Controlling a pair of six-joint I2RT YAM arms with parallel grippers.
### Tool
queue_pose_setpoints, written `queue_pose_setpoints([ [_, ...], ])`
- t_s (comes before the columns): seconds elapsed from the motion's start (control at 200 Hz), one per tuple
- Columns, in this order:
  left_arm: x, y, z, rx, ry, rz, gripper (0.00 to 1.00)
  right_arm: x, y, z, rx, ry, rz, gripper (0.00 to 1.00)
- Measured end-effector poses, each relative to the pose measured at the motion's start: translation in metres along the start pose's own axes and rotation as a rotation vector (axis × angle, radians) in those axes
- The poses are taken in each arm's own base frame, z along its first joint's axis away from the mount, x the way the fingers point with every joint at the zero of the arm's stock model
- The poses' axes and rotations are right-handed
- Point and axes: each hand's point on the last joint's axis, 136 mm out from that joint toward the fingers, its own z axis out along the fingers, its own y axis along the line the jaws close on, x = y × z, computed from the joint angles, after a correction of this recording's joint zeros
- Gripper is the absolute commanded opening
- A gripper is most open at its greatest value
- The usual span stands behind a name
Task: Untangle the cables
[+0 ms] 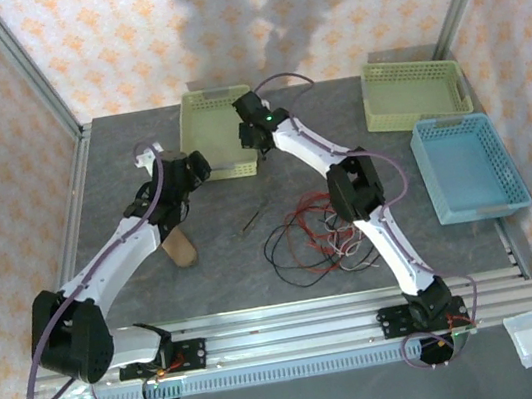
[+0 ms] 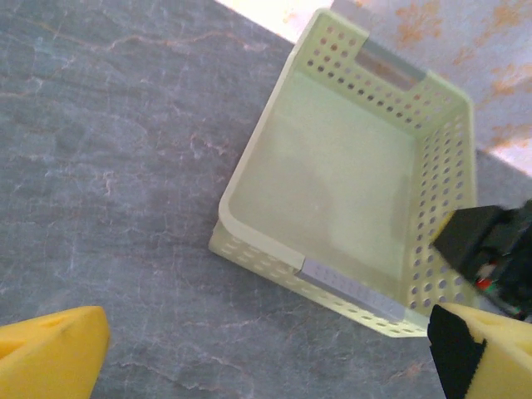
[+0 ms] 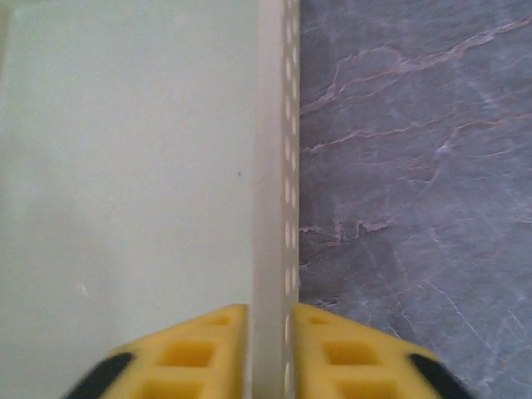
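Note:
The cables [image 1: 313,238], thin red, black and whitish wires in a loose tangle, lie on the grey table beside my right arm's elbow. My right gripper [image 1: 255,145] is far from them at the right wall of a pale green basket [image 1: 201,108]. In the right wrist view its yellow fingers [image 3: 199,353] press that wall [image 3: 274,166] from both sides, one inside the basket and one outside. My left gripper [image 1: 191,171] hovers left of the same basket [image 2: 249,166], wide open [image 2: 266,357] over bare table with nothing between its fingers.
A short dark stick [image 1: 254,220] lies left of the tangle. A brown object [image 1: 179,246] stands under my left arm. A second green basket [image 1: 416,90] and a blue basket [image 1: 469,167] sit at the right. Patterned walls enclose the table.

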Motion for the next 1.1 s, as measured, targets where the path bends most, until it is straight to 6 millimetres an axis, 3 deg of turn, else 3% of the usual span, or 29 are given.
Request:
queue_pose_setpoints([
  [0.14,-0.001,-0.010,0.003,0.040,0.008,0.011,1.00,0.002,-0.003,0.003,0.005,0.007,-0.007,0.53],
  [0.265,-0.001,-0.028,0.017,0.063,0.027,0.048,0.99,-0.014,-0.013,-0.010,0.016,-0.019,0.009,0.57],
  [0.386,0.004,-0.066,0.027,0.117,0.042,0.119,1.00,-0.041,-0.046,-0.044,0.055,-0.061,0.046,0.57],
  [0.486,0.011,-0.111,0.029,0.195,0.046,0.180,0.99,-0.075,-0.087,-0.087,0.110,-0.139,0.104,0.57],
  [0.586,0.024,-0.159,0.027,0.287,0.058,0.234,0.99,-0.111,-0.141,-0.134,0.189,-0.243,0.182,0.57],
  [0.711,0.048,-0.212,0.023,0.395,0.087,0.287,0.99,-0.129,-0.210,-0.173,0.295,-0.320,0.274,0.57],
  [0.876,0.081,-0.260,0.017,0.493,0.126,0.343,0.99,-0.115,-0.288,-0.182,0.422,-0.303,0.381,0.59],
  [1.101,0.115,-0.308,0.011,0.586,0.156,0.387,0.99,-0.102,-0.359,-0.187,0.519,-0.280,0.553,0.61],
])
